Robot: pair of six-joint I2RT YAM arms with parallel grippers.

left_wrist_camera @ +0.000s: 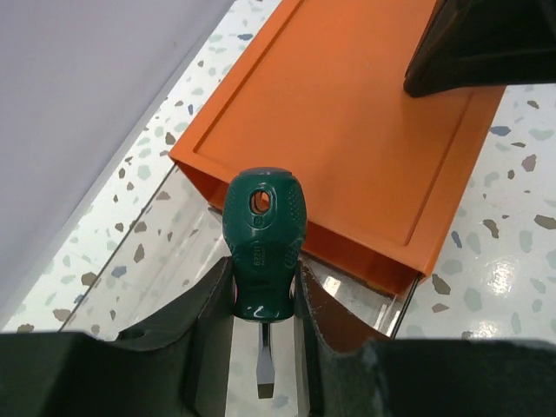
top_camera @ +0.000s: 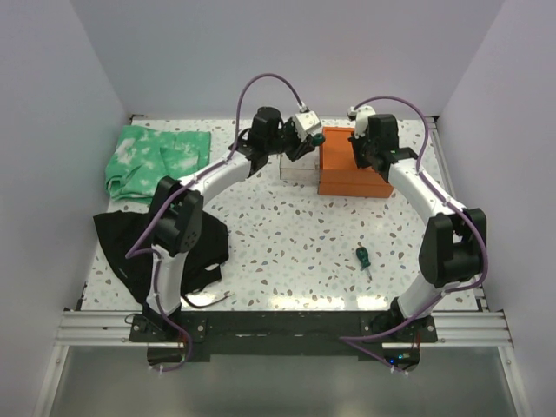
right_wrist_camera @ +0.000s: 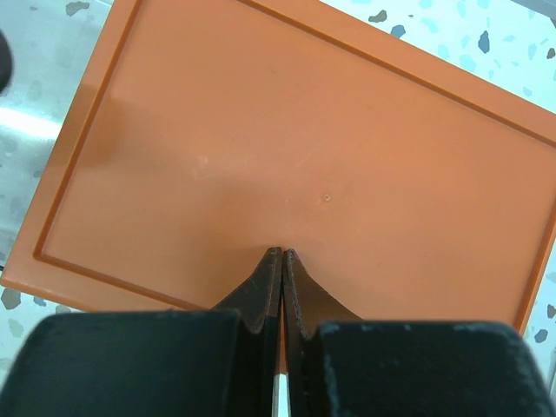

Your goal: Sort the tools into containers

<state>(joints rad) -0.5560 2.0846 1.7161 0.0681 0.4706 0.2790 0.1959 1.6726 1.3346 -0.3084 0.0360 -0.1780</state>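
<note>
My left gripper [left_wrist_camera: 262, 291] is shut on a stubby green-handled screwdriver [left_wrist_camera: 263, 234], blade pointing back at the wrist. It hangs over the clear pulled-out drawer [left_wrist_camera: 174, 252] on the left side of the orange chest [left_wrist_camera: 347, 130]. From above, the left gripper [top_camera: 306, 139] is at the chest's [top_camera: 347, 174] left edge, over the drawer [top_camera: 297, 168]. My right gripper [right_wrist_camera: 283, 254] is shut and empty, its tips resting on the chest's orange lid [right_wrist_camera: 304, 130]; from above it sits [top_camera: 363, 155] on top of the chest. Another green stubby screwdriver [top_camera: 362, 257] lies on the table, front right.
A green cloth [top_camera: 156, 161] lies at the back left. A black cloth [top_camera: 156, 248] lies at the front left beside the left arm's base. White walls enclose the speckled table [top_camera: 287, 234] on three sides.
</note>
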